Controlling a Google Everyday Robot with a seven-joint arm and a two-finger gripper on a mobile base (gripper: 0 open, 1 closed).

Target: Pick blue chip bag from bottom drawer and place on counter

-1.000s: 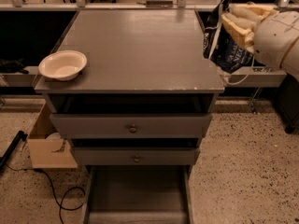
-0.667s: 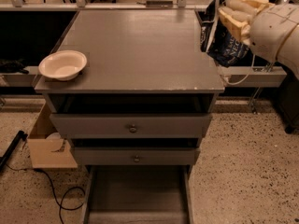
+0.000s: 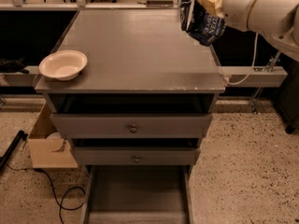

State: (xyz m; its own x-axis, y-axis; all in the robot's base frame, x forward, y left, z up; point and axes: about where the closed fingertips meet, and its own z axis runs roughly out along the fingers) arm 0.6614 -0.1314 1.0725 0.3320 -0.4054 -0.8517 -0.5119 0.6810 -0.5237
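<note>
My gripper (image 3: 200,3) is at the top right, shut on the blue chip bag (image 3: 204,26), a crinkled dark navy bag with white lettering. The bag hangs in the air over the far right edge of the counter (image 3: 135,50), clear of its surface. The bottom drawer (image 3: 138,195) stands pulled out at the foot of the cabinet and shows only its bare grey floor.
A pale bowl (image 3: 63,64) sits on the counter's front left corner. Two upper knobbed drawers (image 3: 133,125) are slightly pulled out. A cardboard box (image 3: 49,146) and a black cable (image 3: 58,197) lie on the floor to the left. A rail (image 3: 254,76) runs on the right.
My gripper has carried the blue chip bag up and to the left, from beside the counter's right edge to over its far right corner.
</note>
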